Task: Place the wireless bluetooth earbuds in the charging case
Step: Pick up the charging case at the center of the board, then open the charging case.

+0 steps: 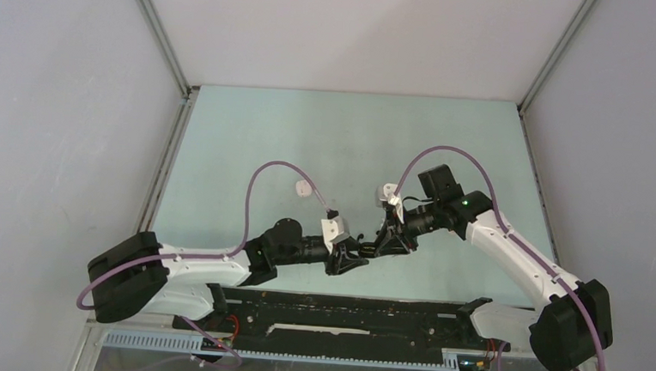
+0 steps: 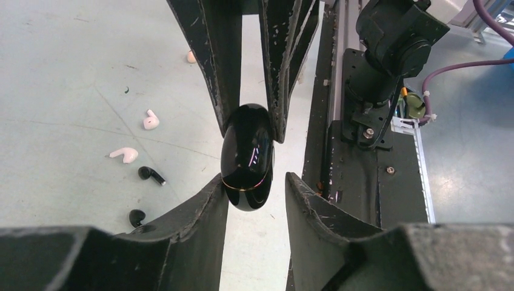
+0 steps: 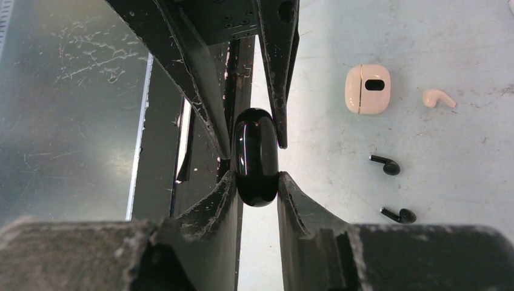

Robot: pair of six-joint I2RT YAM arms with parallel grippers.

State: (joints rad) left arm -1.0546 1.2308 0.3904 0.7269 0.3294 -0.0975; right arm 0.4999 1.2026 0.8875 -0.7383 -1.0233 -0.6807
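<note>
Overall: both arms meet low over the bench [image 1: 250,129], near its front edge.
Right fingers [image 3: 255,177]: clamped on the black case [image 3: 255,142], both sides touching.
Left fingers [image 2: 257,177]: slightly apart around the same case, one touching, the other just off.
White case [image 3: 367,89]: on bench.
White earbuds [image 2: 124,154]: loose on bench, near black earbuds [image 2: 151,175], apart from both cases.

My left arm [image 1: 208,264] and right arm [image 1: 510,248] reach inward, hands meeting tip to tip. My right hand [image 3: 255,182] pinches the black charging case [image 3: 255,151]. My left hand [image 2: 257,185] stands parted around it.
</note>
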